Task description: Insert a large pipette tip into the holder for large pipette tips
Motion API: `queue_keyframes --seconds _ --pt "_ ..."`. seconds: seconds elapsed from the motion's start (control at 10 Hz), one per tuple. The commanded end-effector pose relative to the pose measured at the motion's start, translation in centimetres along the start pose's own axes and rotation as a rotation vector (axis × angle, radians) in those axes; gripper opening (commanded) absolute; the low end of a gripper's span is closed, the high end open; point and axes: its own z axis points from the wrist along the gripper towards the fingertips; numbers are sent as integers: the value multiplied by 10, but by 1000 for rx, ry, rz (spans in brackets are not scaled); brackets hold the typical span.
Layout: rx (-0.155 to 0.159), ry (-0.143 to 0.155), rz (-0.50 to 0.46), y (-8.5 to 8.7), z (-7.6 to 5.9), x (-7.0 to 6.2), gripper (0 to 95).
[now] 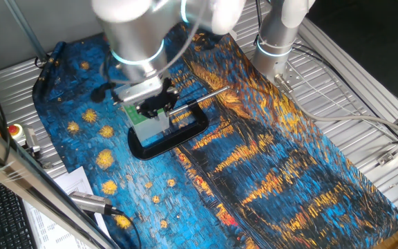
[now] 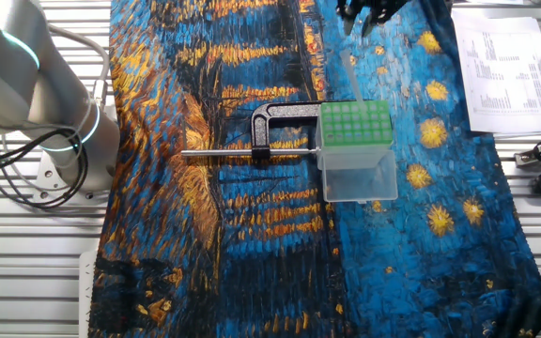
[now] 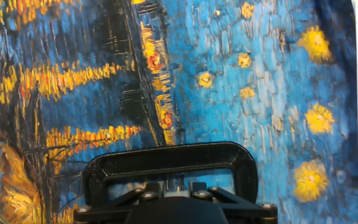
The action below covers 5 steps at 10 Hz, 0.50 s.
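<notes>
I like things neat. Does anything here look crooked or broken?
Nothing looks spilled or broken. Only the tip stands out: it seems to lean a bit over the green holder, though that may just be the camera angle.

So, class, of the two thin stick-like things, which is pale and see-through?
The large pipette tip, by the green-topped holder; the other, a shiny metal rod, runs through the black clamp.
</notes>
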Motion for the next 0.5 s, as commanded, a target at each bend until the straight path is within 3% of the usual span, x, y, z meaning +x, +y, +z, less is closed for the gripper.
queue_keyframes --seconds 0.1,0.4,0.5 --pt "-23 10 -33 1 7 0 190" --pt "-25 30 -67 7 14 3 190" --pt "-27 33 -76 9 15 5 0"
